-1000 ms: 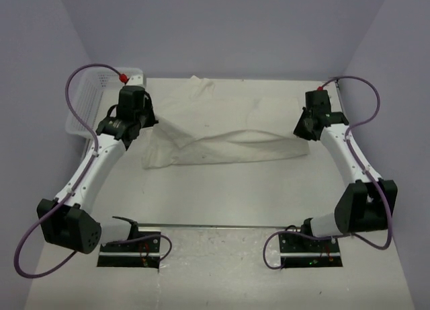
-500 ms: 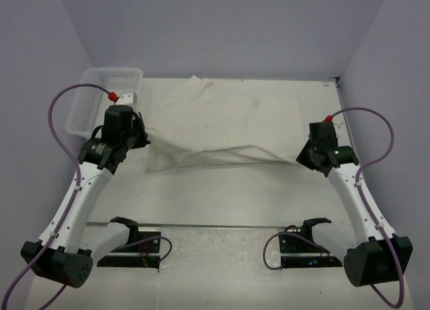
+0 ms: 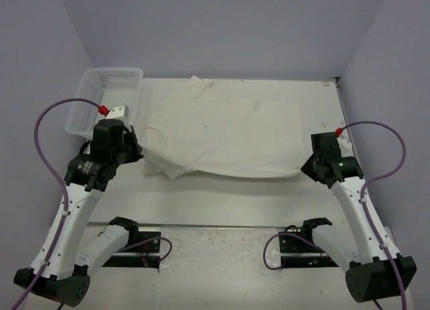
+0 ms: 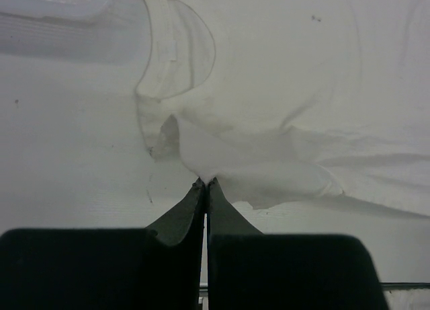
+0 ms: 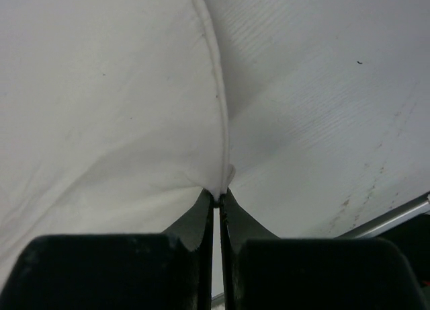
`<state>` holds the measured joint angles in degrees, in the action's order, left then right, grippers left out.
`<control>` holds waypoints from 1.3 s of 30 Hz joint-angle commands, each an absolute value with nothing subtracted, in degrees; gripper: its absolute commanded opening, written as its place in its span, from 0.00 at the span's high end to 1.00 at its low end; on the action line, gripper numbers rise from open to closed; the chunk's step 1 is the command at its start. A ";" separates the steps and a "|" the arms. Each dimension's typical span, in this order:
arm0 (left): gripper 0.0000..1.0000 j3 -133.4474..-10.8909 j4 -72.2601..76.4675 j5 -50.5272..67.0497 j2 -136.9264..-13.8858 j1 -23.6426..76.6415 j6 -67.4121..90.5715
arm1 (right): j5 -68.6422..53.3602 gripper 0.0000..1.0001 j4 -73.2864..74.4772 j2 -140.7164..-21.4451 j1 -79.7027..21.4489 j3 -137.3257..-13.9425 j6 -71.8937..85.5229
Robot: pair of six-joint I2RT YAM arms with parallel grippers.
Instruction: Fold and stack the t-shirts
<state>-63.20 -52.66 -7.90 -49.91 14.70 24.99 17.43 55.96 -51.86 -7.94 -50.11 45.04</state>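
Observation:
A white t-shirt [image 3: 222,132] lies spread across the middle of the table, its collar at the left [image 4: 176,51]. My left gripper [image 3: 138,152] is shut on the shirt's left edge near the collar; in the left wrist view the cloth [image 4: 282,108] rises from the closed fingertips [image 4: 205,183]. My right gripper [image 3: 308,165] is shut on the shirt's right hem; in the right wrist view the hem seam [image 5: 213,88] runs into the closed tips [image 5: 219,194]. The near edge of the shirt is pulled toward the arms.
A white mesh basket [image 3: 101,98] stands at the back left corner of the table, just behind my left arm; its rim shows in the left wrist view [image 4: 57,4]. The table's metal front rail [image 3: 215,225] runs between the arm bases.
Both grippers have moved toward the near edge, dragging the shirt's folded-over layer with them. The shirt has opened out from a bunched fold to a flatter, wider spread.

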 commanded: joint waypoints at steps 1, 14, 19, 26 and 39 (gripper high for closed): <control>1.00 -63.98 -55.54 -7.39 -49.39 14.77 25.58 | 21.00 1.00 59.05 -53.00 -8.09 -51.59 48.25; 1.00 -61.35 -52.74 -3.87 -52.29 14.77 23.73 | 21.10 1.00 58.63 -56.95 -8.26 -51.16 49.75; 1.00 -61.87 -49.93 -3.78 -56.24 14.77 23.03 | 20.74 1.00 55.11 -62.04 -8.26 -50.10 49.92; 1.00 -62.84 -46.85 -5.10 -61.96 14.77 21.97 | 23.20 1.00 53.53 -71.44 -7.82 -53.25 49.13; 1.00 -69.96 -44.12 -8.70 -72.33 14.77 21.88 | 22.15 1.00 51.42 -81.73 -4.75 -62.75 43.42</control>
